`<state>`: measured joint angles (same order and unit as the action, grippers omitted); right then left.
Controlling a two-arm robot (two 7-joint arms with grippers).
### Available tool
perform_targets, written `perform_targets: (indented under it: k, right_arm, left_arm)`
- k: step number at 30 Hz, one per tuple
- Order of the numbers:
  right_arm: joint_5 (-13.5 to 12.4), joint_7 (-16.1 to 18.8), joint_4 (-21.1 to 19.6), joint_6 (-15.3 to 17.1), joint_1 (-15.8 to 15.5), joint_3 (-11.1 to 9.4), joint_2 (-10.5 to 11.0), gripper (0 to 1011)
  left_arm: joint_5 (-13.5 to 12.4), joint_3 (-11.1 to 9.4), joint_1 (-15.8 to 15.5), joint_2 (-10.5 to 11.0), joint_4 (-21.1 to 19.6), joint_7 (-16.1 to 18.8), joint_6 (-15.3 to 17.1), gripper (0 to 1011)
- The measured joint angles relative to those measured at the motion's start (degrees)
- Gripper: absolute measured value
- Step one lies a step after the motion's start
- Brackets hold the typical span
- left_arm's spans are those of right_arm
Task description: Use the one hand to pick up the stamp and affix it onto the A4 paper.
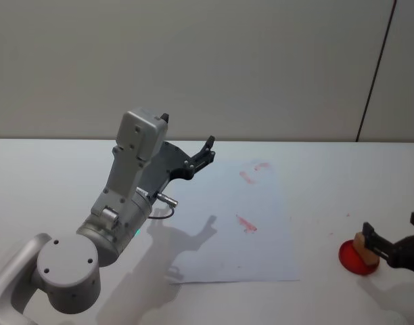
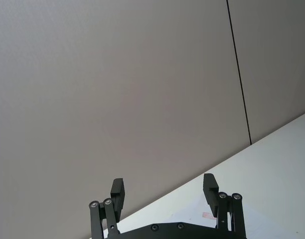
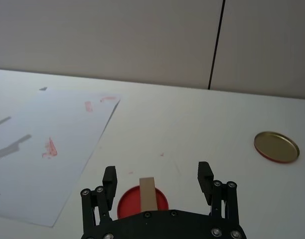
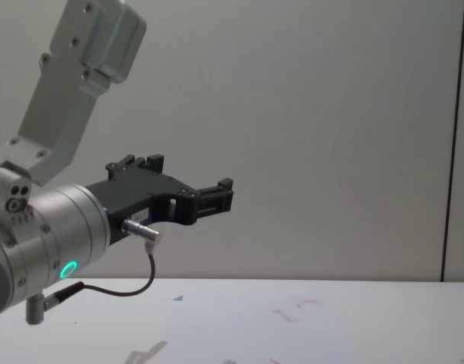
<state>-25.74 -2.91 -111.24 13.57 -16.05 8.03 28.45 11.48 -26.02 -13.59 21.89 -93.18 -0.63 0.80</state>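
The tan wooden stamp (image 3: 147, 193) stands upright on a red round pad (image 3: 127, 206) — right of the A4 paper (image 1: 261, 223), a white sheet lying flat with a few red marks. The right gripper (image 3: 157, 174) hangs just by the stamp, fingers spread wide.

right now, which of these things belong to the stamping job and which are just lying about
In the job:
right gripper, open either side of the stamp
stamp, standing on the red ink pad
A4 paper, with faint red marks

Lying about:
gold lid, on the table beyond the pad
left gripper, idle, open, raised at the paper's left side
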Motion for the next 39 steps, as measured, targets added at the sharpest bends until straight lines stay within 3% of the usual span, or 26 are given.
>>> perform_targets:
  k: [8,19,39]
  right_arm:
    - [-0.3,-0.6,0.4,3.9,0.0,-0.2,0.0,1001]
    - [1.7,1.8,3.5,8.5,3.0,1.1,-1.8,1001]
    - [4.7,3.6,7.9,11.6,6.6,2.6,-4.5,977]
  left_arm:
    - [0.0,0.0,0.0,0.0,0.0,0.0,0.0,1003]
    - [0.0,0.0,0.0,0.0,0.0,0.0,0.0,1003]
    - [0.0,0.0,0.0,0.0,0.0,0.0,0.0,1003]
